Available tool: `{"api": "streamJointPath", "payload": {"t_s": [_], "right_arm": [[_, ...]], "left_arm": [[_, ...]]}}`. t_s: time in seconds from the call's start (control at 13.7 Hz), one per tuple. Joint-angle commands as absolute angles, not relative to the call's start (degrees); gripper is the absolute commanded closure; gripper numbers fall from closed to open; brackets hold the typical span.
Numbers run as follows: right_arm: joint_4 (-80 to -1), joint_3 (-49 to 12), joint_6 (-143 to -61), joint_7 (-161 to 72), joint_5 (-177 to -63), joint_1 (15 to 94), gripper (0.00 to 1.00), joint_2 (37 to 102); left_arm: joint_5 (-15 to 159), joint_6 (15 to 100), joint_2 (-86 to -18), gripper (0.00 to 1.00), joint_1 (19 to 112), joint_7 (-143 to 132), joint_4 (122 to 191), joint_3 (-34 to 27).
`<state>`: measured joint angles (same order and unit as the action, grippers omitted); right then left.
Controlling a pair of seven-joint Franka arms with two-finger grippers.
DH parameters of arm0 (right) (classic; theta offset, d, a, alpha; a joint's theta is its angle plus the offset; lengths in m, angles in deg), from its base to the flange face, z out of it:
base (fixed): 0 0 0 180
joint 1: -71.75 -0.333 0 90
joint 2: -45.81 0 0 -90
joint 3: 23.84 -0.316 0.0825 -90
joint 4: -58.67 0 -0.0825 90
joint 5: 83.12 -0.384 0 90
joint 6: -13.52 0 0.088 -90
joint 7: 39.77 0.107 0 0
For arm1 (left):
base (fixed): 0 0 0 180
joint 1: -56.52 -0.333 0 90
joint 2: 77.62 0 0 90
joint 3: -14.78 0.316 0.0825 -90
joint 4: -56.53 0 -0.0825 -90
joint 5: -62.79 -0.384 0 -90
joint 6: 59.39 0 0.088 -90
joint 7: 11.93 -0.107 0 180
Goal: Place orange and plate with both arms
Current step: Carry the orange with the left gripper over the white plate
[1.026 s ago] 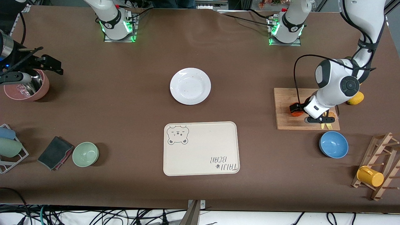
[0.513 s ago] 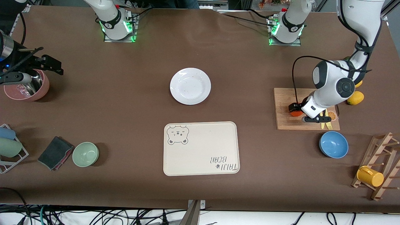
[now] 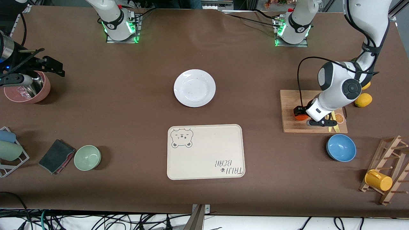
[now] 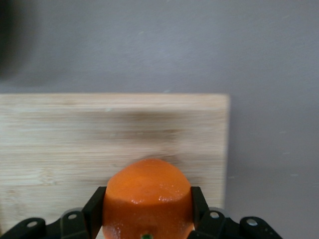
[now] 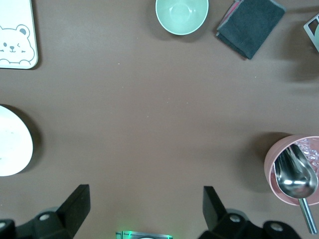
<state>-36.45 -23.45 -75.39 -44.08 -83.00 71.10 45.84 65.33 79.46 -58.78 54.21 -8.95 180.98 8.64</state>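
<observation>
Clamped on the orange (image 4: pixel 147 199), the left gripper (image 3: pixel 301 113) sits low over the wooden board (image 3: pixel 290 123) toward the left arm's end of the table, its fingers (image 4: pixel 95 209) pressed against both sides of the fruit. Whether the orange rests on the board or is just off it cannot be told. Just beside the gripper, on the same board, lie a yellow fork (image 3: pixel 335 127) and an orange slice (image 3: pixel 339 118), partly hidden under the arm. Near the board, closer to the front camera, stands a blue bowl (image 3: pixel 341 148); a lemon (image 3: pixel 363 100) lies beside the board's edge toward the arm's end of the table. A wooden rack (image 3: pixel 388 169) with a yellow cup (image 3: pixel 378 180) stands at the table corner. Well apart from the gripper, toward the table's middle, sit the white plate (image 3: pixel 194 88) and the cream bear tray (image 3: pixel 205 152), with bare brown table between them and the board. At the right arm's end, the right gripper (image 5: pixel 144 201) waits with fingers spread wide above the table, near a pink bowl (image 3: pixel 27 88) holding a metal scoop (image 5: pixel 294 174), a green bowl (image 3: pixel 87 157) and a dark cloth (image 3: pixel 57 156).
</observation>
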Motion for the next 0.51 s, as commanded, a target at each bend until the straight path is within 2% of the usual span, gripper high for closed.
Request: {"api": "streamJointPath", "payload": {"t_s": [0.0, 0.22, 0.44], "right_arm": [[-35.11, -23.49, -74.37, -44.34, -83.21, 71.13, 0.00, 46.17], [-35.11, -23.49, -74.37, -44.34, -83.21, 71.22, 0.00, 46.17], [-35.11, -23.49, -74.37, -44.34, -83.30, 71.22, 0.00, 46.17]], "left_arm": [[64.29, 72.47, -59.34, 1.00, 54.50, 2.17, 175.30, 3.03], [65.07, 69.38, -59.07, 1.00, 56.86, 16.85, 171.24, -3.13], [65.25, 69.37, -58.90, 1.00, 63.00, 30.65, 169.57, -5.08]]}}
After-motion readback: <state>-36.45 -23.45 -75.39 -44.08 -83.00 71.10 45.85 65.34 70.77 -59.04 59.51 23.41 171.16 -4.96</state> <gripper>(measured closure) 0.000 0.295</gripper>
